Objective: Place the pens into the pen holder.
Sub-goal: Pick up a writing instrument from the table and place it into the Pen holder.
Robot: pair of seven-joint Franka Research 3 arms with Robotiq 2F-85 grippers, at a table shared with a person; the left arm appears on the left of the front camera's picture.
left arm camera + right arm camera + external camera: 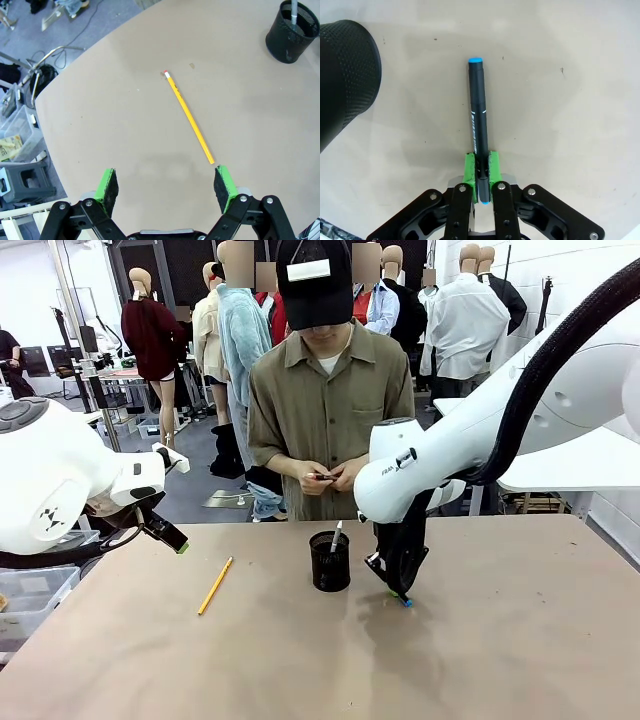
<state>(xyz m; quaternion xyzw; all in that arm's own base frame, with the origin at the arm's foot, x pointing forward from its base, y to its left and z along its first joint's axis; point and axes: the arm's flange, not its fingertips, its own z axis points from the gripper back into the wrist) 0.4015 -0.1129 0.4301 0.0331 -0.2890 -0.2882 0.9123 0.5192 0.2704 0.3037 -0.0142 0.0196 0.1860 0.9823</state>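
Black pen point(478, 115) clamped in right tool point(480, 162), left tool point(166, 184) spread wide, pencil point(189, 118) nr it.

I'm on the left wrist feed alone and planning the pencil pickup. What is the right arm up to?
Observer: The right gripper is shut on a black pen, just right of the holder.
Operator: Is it lifted yet?
Observer: It is about flat, close to the table; I cannot tell whether it touches.
Operator: Anyone reaching in?
Observer: No. The person's hands are together at the waist, behind the far edge.
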